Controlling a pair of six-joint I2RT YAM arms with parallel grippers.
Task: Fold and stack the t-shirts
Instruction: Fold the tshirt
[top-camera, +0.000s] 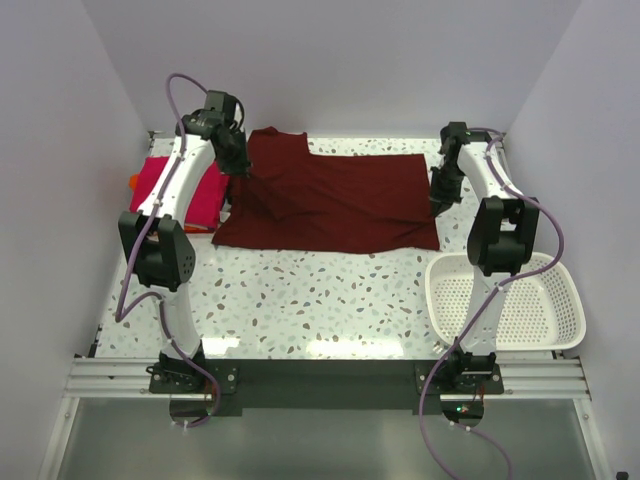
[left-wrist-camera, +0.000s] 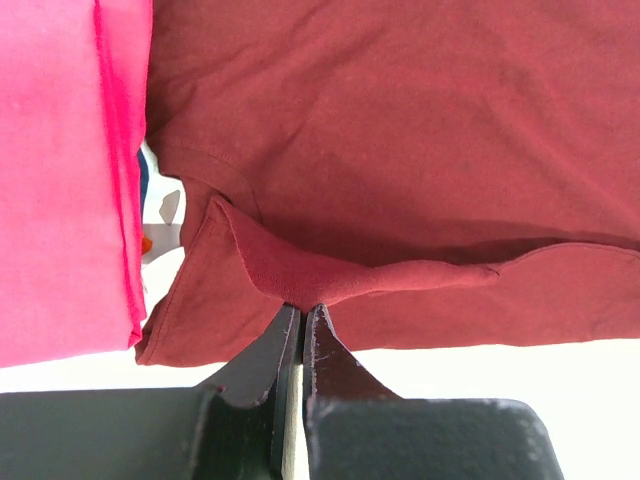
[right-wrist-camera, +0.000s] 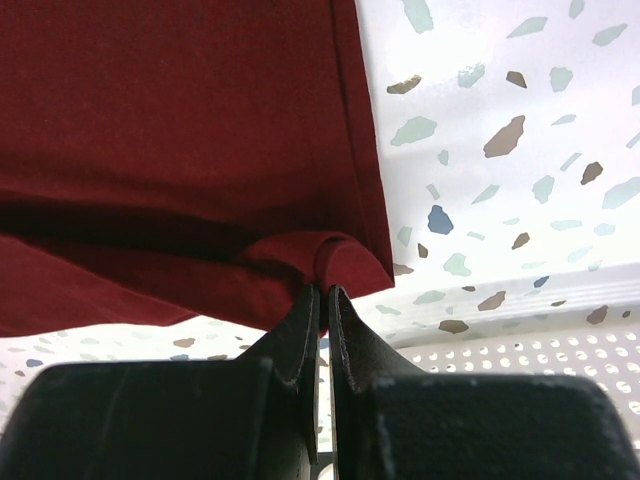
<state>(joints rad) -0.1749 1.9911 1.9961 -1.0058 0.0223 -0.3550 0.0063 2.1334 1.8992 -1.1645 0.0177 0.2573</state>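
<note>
A dark maroon t-shirt (top-camera: 335, 205) lies spread across the back of the table, partly folded over itself. My left gripper (top-camera: 240, 168) is shut on a pinched fold of the maroon t-shirt (left-wrist-camera: 400, 130) at its left side; the left gripper (left-wrist-camera: 302, 310) shows the cloth bunched at its tips. My right gripper (top-camera: 440, 195) is shut on the shirt's right edge, and the right gripper (right-wrist-camera: 325, 288) shows a rolled hem of the maroon t-shirt (right-wrist-camera: 180, 130) between its tips. A folded magenta-pink t-shirt (top-camera: 185, 190) (left-wrist-camera: 60, 180) lies at the left, with an orange one (top-camera: 134, 181) peeking beneath.
A white slotted basket (top-camera: 505, 300) stands at the front right of the table, its rim (right-wrist-camera: 520, 350) showing in the right wrist view. The speckled tabletop (top-camera: 320, 295) lies in front of the shirt. White walls close in the back and sides.
</note>
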